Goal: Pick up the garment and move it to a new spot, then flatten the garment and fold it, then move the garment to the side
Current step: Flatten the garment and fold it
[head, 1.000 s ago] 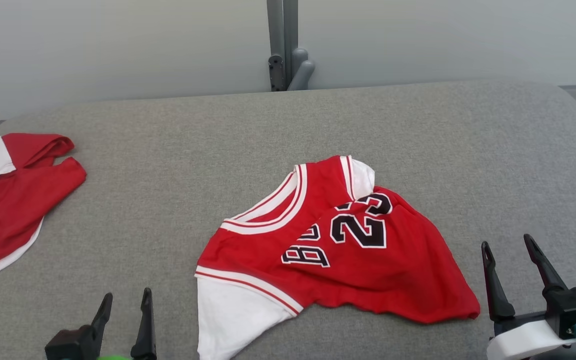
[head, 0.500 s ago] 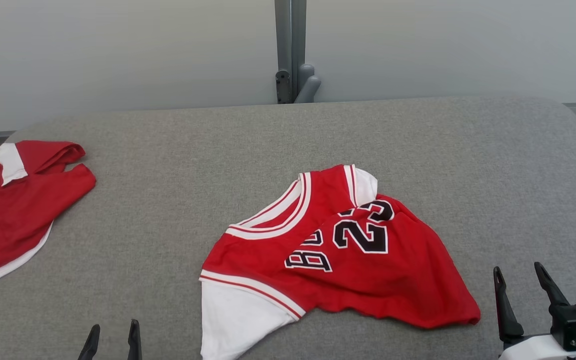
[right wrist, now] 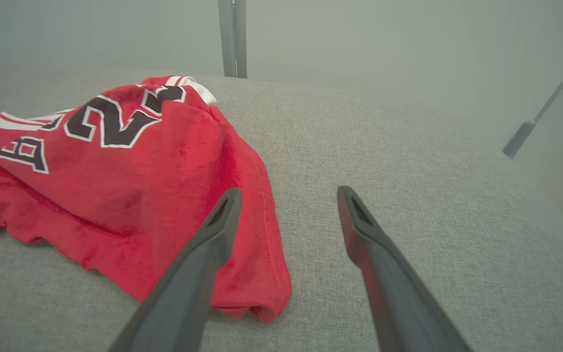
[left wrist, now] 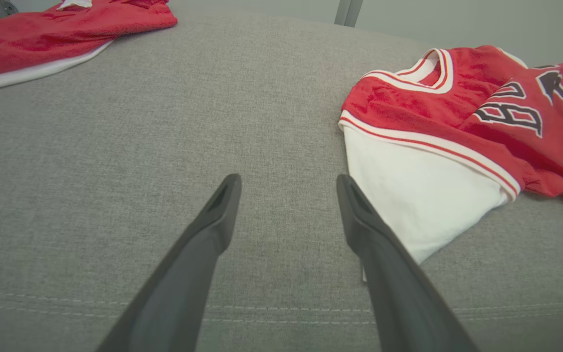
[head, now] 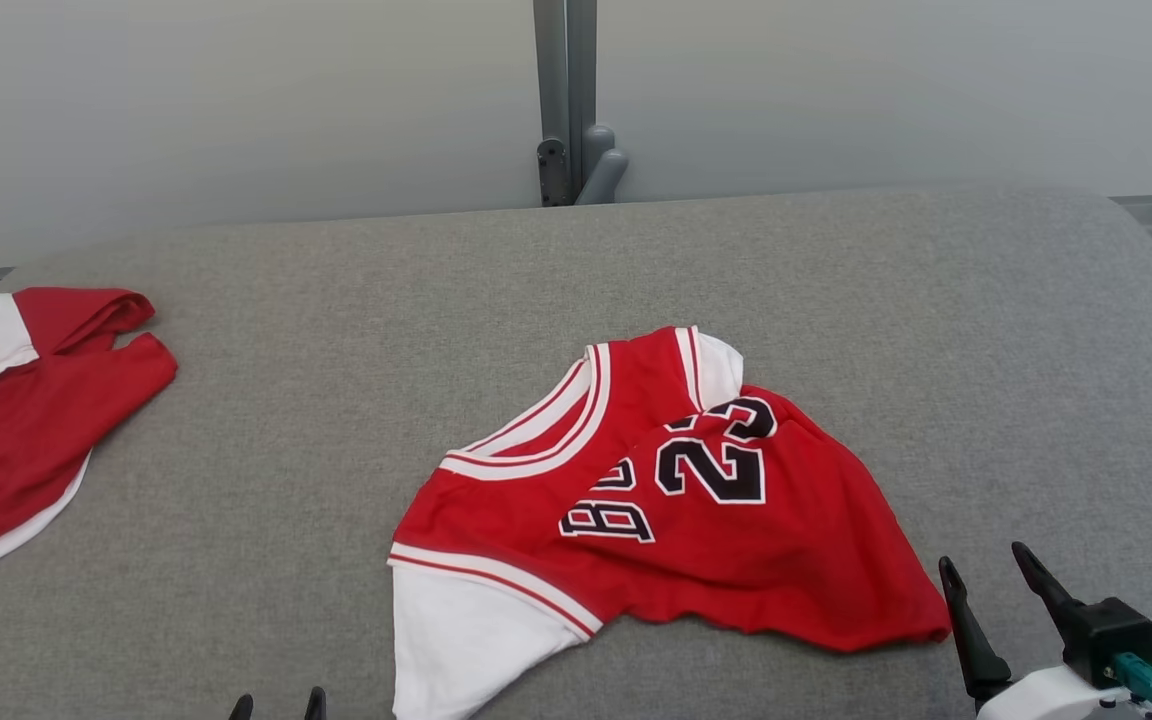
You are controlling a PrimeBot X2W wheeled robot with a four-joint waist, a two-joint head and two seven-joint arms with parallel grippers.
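Note:
The garment (head: 736, 540) is a red jersey with white trim, a white sleeve and black numbers, lying rumpled in the middle of the grey padded surface (head: 336, 330). My left gripper (head: 277, 702) stands open at the bottom edge, left of the white sleeve. In the left wrist view its open fingers (left wrist: 287, 182) hover over bare fabric, with the garment (left wrist: 433, 112) to their right. My right gripper (head: 984, 558) is open just right of the jersey's red hem corner. In the right wrist view the left finger (right wrist: 289, 191) overlaps the garment's (right wrist: 130, 171) edge. Neither holds anything.
A second red and white garment (head: 26, 420) lies at the far left edge, also seen in the left wrist view (left wrist: 42, 34). A grey post (head: 566, 100) stands behind the surface against a pale wall. Bare grey surface stretches right of the jersey and between the two garments.
Both grippers have drawn back toward the near edge of the head view, the left one down to its fingertips. The camera shifted slightly. The garment lies as before.

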